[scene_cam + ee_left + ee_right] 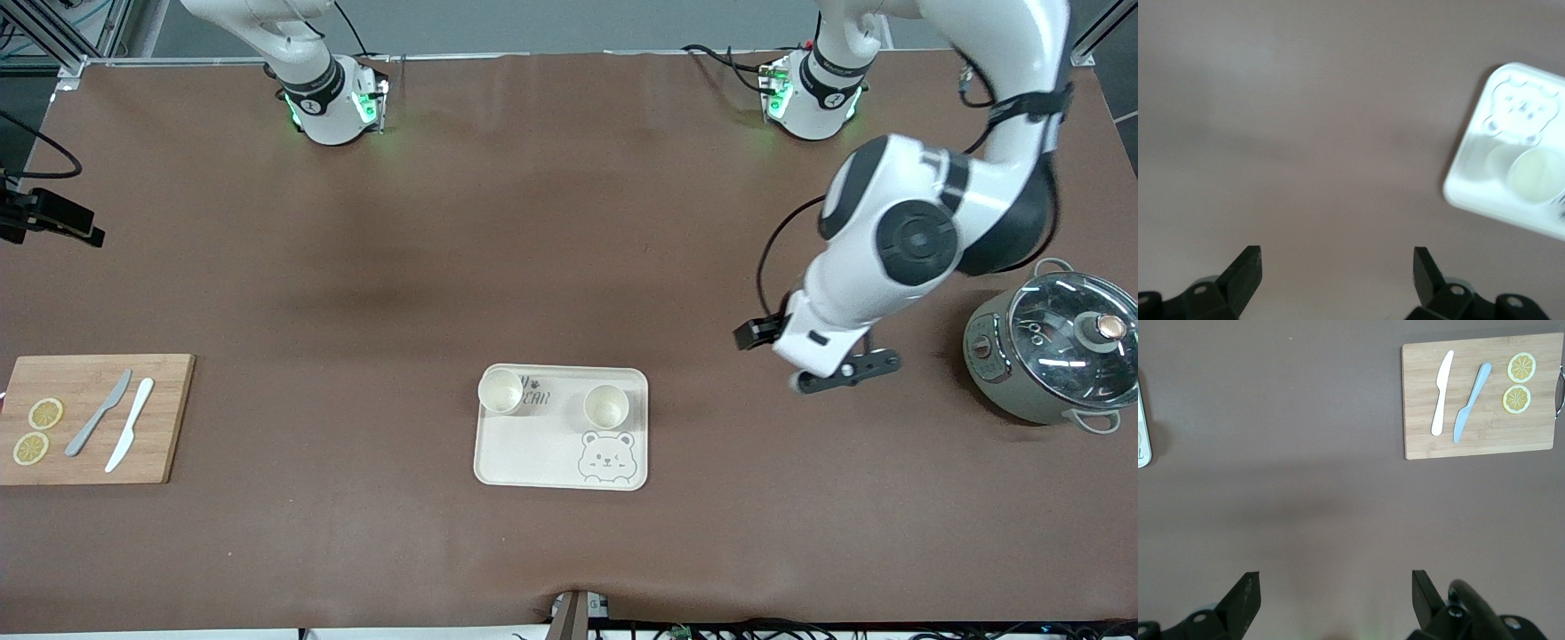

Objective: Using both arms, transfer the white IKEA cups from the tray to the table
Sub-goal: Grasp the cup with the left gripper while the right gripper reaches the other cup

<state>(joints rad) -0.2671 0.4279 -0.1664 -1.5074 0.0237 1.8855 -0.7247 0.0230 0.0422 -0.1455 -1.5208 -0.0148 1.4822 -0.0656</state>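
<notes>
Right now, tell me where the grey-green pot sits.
In the front view, the grey-green pot stands at the left arm's end of the table, beside the open left gripper, well apart from the bear-printed tray.

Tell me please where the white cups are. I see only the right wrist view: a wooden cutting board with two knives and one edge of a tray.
Observer: Both stand upright on the bear-printed tray: one white cup at its corner toward the right arm's end, the second white cup beside it.
Operator: Where is the left gripper?
Observer: The left gripper hangs open and empty over bare table, between the tray and a glass-lidded pot.
Operator: Does the front view show my right gripper?
Observer: Yes, the right gripper is partly in it, cut off at the left edge; the right arm's base shows too.
</notes>
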